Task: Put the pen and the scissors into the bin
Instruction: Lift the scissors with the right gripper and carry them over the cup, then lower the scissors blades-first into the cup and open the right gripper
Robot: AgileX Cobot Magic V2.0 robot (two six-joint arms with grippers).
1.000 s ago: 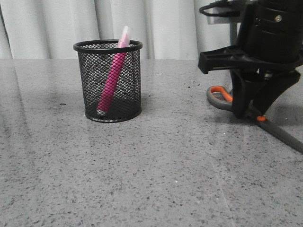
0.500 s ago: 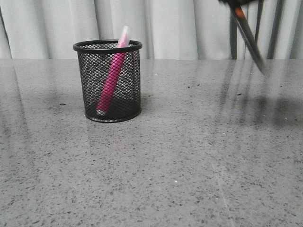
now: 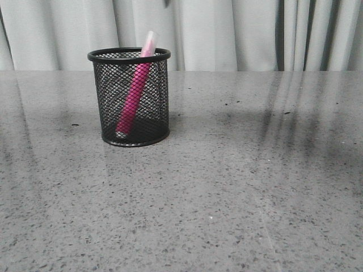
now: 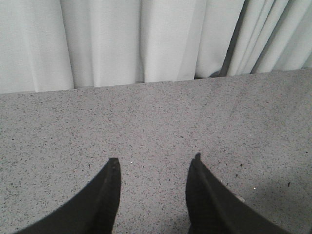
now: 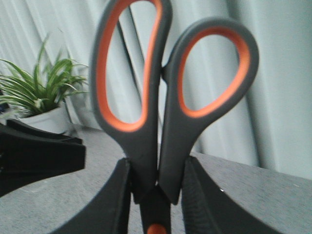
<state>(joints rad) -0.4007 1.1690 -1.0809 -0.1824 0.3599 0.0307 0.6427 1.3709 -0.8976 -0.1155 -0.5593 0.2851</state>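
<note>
The right gripper point(image 5: 155, 195) is pinched on the scissors point(image 5: 165, 97), its two black fingers point(image 5: 117, 200) pressed against the outer sides of the handle necks, just above the orange pivot screw point(image 5: 157, 229) that sits low between them. From that grip the handles rise upright, straight away from the fingertips. They are dark grey with a smooth orange lining inside each loop: one loop is long and narrow, the other shorter and rounder, and the two handle shanks touch along their inner edges. The blades are out of view below the pivot. Beyond the handles, to one side, stands a green potted plant point(image 5: 41, 92) in a pale pot on the grey speckled table point(image 5: 253, 204), with a dark part of the robot nearer on that side and pale curtains point(image 5: 282, 78) behind.

The left gripper point(image 4: 155, 185) is spread, its dark fingers well apart with bare speckled tabletop between and ahead of them, and curtain folds at the far edge.

In the front view neither gripper shows. The bin point(image 3: 130, 96), a round black wire-mesh cup with a solid rim and base, stands upright on the table. The pen point(image 3: 134, 102) leans inside it, magenta-pink through the mesh, its whitish translucent cap poking above the rim at the back.
</note>
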